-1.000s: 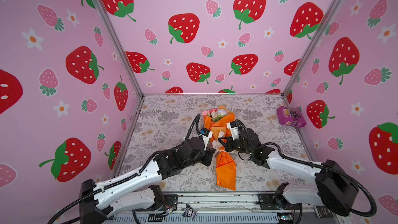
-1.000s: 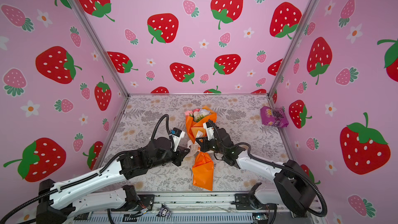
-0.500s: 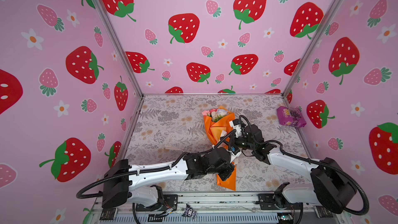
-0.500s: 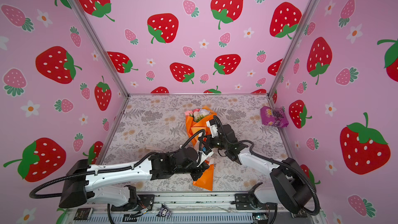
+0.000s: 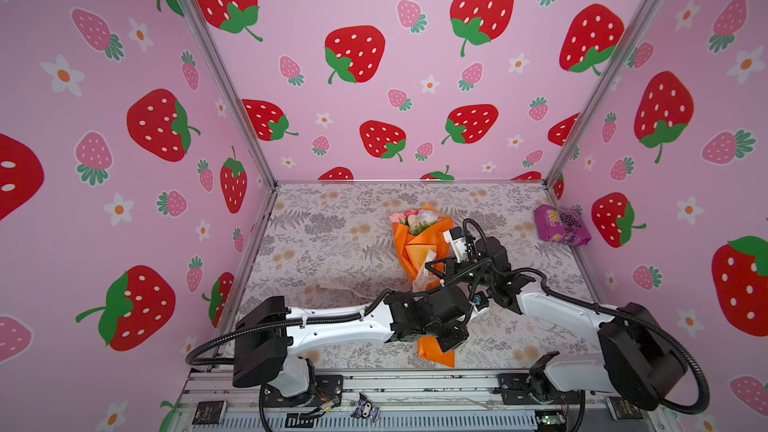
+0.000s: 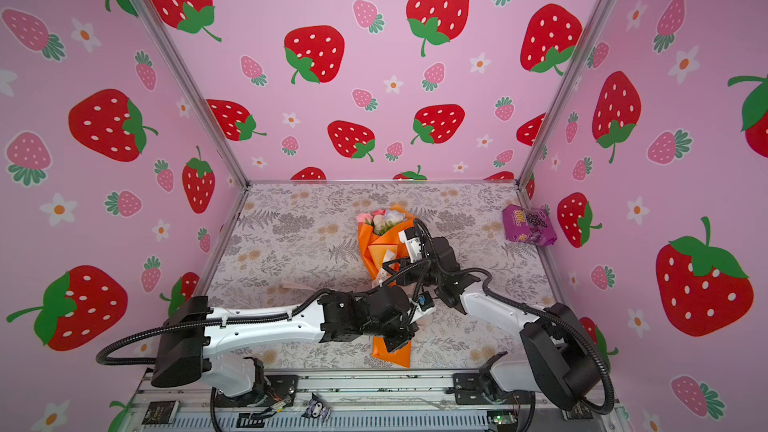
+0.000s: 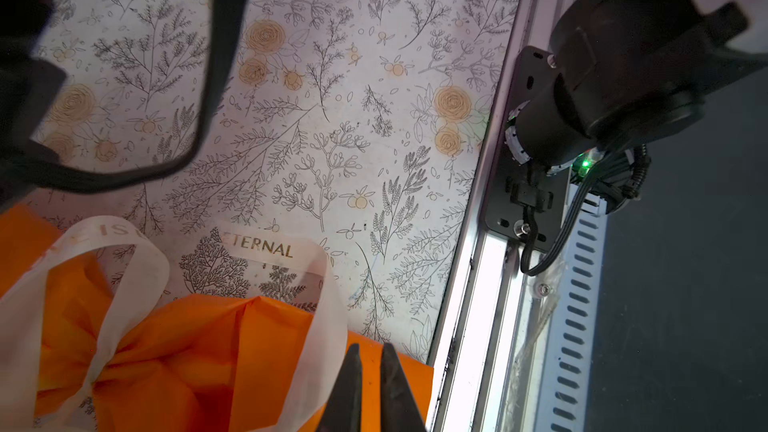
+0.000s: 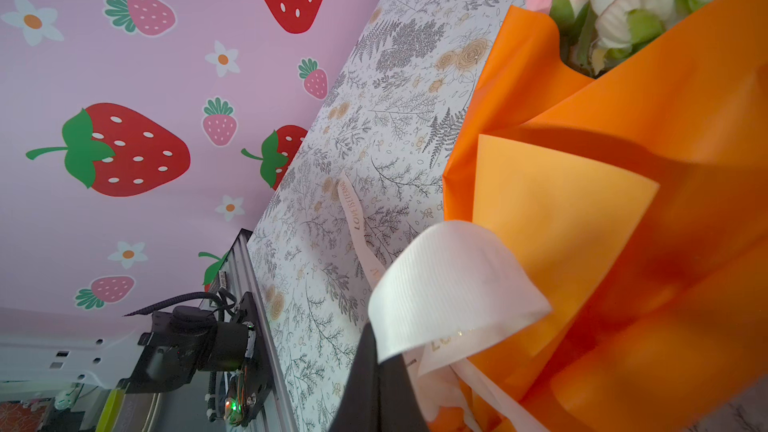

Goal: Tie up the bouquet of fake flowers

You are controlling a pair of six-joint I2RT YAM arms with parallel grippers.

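Note:
The bouquet of fake flowers (image 5: 419, 243) (image 6: 384, 243) lies on the floral table, wrapped in orange paper, blooms toward the back wall. A cream ribbon (image 7: 257, 245) with printed lettering loops round its narrow waist, and one tail (image 8: 351, 209) trails on the table. My right gripper (image 5: 432, 268) (image 8: 382, 351) sits at the waist, shut on a loop of that ribbon (image 8: 449, 284). My left arm crosses the wrap's lower part. My left gripper (image 5: 451, 340) (image 7: 370, 351) hovers over the wrap's bottom end with a narrow gap between its fingers. Only orange paper (image 7: 187, 347) shows in the gap, and the ribbon passes beside one finger.
A purple snack packet (image 5: 561, 226) (image 6: 528, 226) lies at the back right by the wall. The metal front rail (image 7: 469, 284) runs close to the wrap's bottom end, with the right arm's base (image 7: 602, 89) mounted on it. Strawberry-print walls close three sides.
My left arm has swung from the bouquet's left side across its lower part toward the front rail, and its jaws have parted slightly. The right gripper stays shut on the ribbon at the waist.

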